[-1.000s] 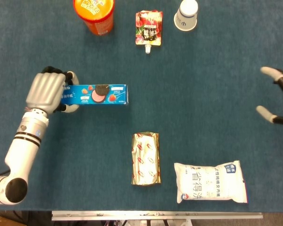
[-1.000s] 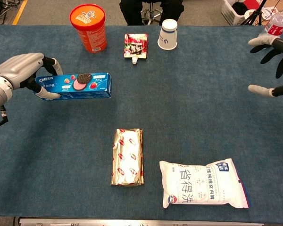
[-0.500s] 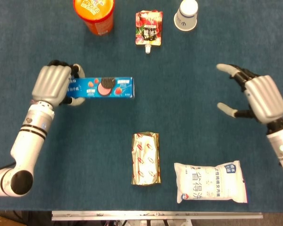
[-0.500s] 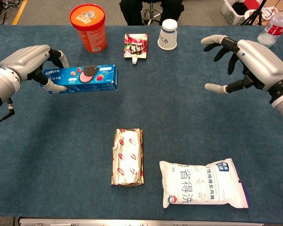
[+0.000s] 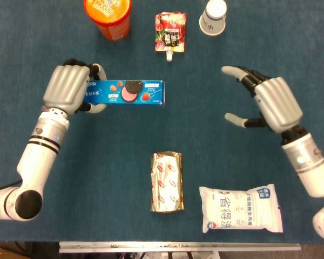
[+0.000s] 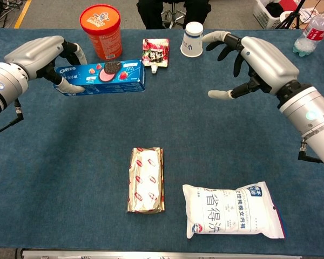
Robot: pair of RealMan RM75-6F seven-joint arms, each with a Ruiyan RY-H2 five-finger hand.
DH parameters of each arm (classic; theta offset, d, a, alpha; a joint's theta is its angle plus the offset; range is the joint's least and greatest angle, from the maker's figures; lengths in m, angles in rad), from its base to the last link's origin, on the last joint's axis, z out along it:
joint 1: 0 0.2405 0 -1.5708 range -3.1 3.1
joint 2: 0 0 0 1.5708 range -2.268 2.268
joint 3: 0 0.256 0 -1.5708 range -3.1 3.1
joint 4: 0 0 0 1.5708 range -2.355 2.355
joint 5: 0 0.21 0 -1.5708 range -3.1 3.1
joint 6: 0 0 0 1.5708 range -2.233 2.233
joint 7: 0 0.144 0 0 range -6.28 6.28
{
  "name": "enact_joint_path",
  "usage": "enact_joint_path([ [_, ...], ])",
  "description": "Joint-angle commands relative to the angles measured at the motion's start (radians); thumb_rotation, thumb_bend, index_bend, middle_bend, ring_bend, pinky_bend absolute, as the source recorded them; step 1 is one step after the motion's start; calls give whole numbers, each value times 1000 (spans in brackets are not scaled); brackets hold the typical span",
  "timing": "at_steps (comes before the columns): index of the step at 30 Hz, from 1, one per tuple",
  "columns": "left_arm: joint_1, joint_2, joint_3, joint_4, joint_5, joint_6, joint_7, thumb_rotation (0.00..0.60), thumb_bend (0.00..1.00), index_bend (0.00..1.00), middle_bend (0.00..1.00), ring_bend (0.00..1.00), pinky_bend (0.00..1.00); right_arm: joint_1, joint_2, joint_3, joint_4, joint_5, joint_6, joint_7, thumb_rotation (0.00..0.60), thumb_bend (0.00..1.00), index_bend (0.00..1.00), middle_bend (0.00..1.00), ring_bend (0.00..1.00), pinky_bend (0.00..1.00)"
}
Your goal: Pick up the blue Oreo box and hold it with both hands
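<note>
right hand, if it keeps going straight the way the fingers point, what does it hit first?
Likely the free end of the blue Oreo box held by the left hand. The right hand is open toward it over bare table; heights are unclear.

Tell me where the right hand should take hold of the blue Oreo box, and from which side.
Grip the free right end of the long blue cardboard Oreo box, coming in from its right. The left hand already holds the left end with the box level, and the right hand faces it with fingers spread.

The left hand (image 5: 70, 89) grips the blue Oreo box (image 5: 127, 93); the right hand (image 5: 272, 102) is spread apart from it.
</note>
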Motion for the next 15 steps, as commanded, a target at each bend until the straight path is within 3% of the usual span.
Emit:
enact_joint_path([
  [1, -10, -3, 1, -2, -4, -2, 7, 600, 177, 586, 631, 326, 229, 15, -23, 6, 10, 14, -10, -8, 600, 55, 203, 278, 314, 545],
  [5, -24, -11, -1, 1, -10, -2, 12, 600, 177, 585, 631, 326, 230, 29, -63, 15, 24, 36, -11, -7, 600, 3, 204, 269, 306, 539],
  [15, -39, -29, -2, 5, -33, 15, 8, 600, 177, 585, 632, 328, 235, 46, -188, 32, 89, 77, 22, 8, 600, 0, 203, 268, 305, 539],
])
